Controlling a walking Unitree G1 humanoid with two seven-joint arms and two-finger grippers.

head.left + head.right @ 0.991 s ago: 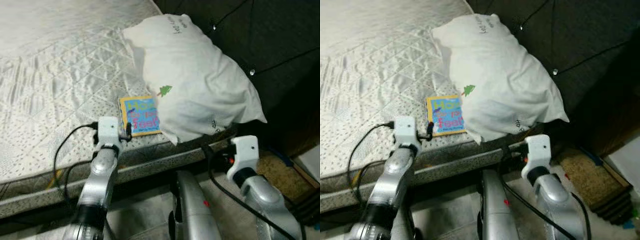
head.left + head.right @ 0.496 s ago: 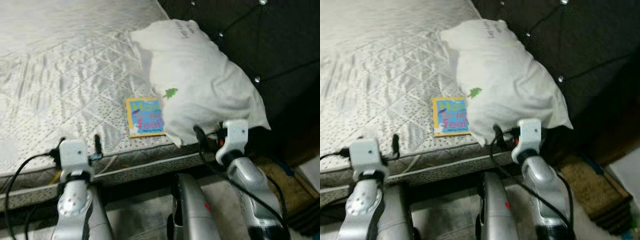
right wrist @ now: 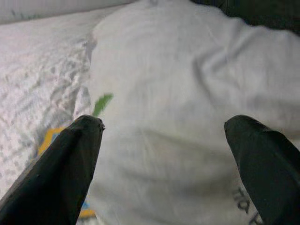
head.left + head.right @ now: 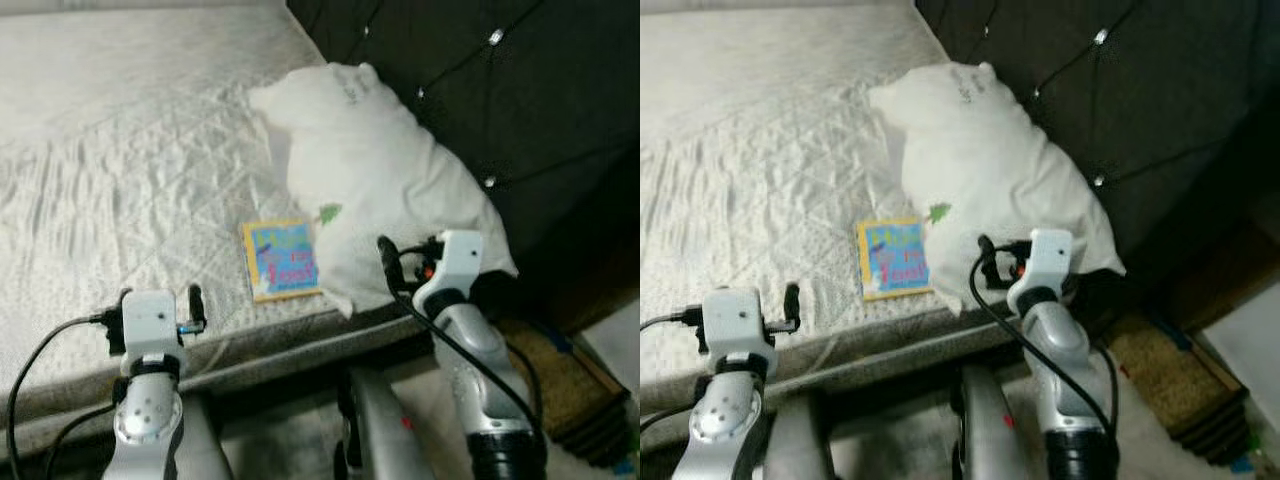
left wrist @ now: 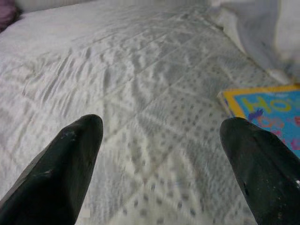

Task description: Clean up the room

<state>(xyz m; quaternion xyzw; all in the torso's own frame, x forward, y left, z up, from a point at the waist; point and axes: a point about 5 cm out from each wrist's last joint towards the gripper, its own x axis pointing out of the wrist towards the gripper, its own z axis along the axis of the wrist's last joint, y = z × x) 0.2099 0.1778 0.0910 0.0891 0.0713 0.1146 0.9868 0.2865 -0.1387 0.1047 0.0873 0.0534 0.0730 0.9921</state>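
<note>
- Book (image 4: 280,259), bright with a yellow border and blue cover, lies flat on the quilted mattress (image 4: 120,170), close to the mattress's front edge.
- White pillow (image 4: 385,190) sits just beside the book, its lower corner touching or overlapping the book's side; a small green tree print shows on it, near the book.
- Behind the pillow stands the dark tufted headboard (image 4: 520,90).
- Right gripper (image 3: 171,154) hovers right in front of the pillow, fingers (image 3: 70,164) spread wide, nothing between them.
- Left gripper (image 5: 164,164) hangs over the mattress, book off to one side, fingers (image 5: 65,159) wide apart and empty.
- A brown mat (image 4: 560,370) lies on the floor below the headboard.
</note>
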